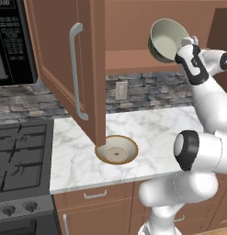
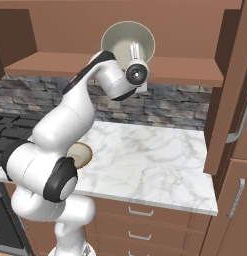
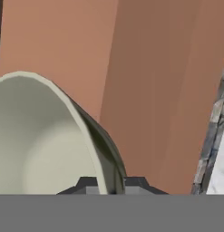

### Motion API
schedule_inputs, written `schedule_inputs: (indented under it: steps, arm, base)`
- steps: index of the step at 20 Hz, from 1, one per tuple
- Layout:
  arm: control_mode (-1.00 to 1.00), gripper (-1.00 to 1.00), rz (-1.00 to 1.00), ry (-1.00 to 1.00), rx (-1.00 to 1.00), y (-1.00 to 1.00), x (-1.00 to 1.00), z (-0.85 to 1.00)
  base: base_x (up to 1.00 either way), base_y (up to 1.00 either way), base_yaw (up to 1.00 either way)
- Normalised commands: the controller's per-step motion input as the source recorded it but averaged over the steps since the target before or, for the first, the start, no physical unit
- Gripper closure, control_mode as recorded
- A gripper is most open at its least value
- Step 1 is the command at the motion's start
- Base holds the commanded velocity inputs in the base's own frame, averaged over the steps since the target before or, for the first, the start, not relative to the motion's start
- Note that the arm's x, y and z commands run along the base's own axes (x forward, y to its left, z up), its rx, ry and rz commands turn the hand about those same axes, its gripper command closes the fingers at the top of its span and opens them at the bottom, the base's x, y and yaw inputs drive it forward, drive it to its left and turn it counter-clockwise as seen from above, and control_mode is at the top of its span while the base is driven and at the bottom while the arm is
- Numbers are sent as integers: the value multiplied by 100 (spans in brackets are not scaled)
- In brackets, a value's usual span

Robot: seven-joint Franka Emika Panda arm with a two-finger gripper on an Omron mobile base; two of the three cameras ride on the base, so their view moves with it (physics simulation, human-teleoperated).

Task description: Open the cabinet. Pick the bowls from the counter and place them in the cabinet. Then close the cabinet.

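Observation:
The wall cabinet stands open, its left door [image 1: 73, 59] swung out with a silver bar handle, its right door [image 2: 235, 100] swung to the right. My gripper [image 1: 181, 46] is raised in front of the cabinet's wooden shelf [image 2: 190, 72], shut on the rim of the grey-green bowl [image 1: 166, 39], which hangs tilted on its side with its pale inside showing [image 2: 127, 42]. In the hand view the bowl's wall [image 3: 45, 136] runs between my fingertips [image 3: 88, 183]. The cream bowl [image 1: 116, 149] with the tan rim rests on the white marble counter [image 1: 147, 133] below the left door, and peeks out behind the arm [image 2: 81, 152].
A black microwave [image 1: 11, 41] hangs left of the cabinet, above the black gas stove [image 1: 18, 160]. A stone backsplash with a wall outlet [image 1: 121, 90] runs behind the counter. Lower drawers [image 2: 140, 220] sit under the slab.

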Motion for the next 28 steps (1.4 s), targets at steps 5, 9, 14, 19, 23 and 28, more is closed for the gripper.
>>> schedule_inputs:
  steps: [5, 9, 14, 19, 23, 28]
  arm:
    - [-100, -100, 0, -11, 0, 10, 0, 6]
    - [-100, -100, 0, -10, 0, 0, 0, 42]
    - [-100, -100, 0, -7, 0, 0, 0, 57]
    - [-100, -100, 0, -11, 0, 0, -1, 53]
    - [-100, -100, 0, 9, 0, -24, -47, 25]
    - [-100, -100, 0, 15, -1, -13, -96, 3]
  base:
    - [0, 0, 0]
    - [0, 0, 0]
    - [0, 0, 0]
    - [0, 0, 0]
    - [0, 0, 0]
    - [0, 0, 0]
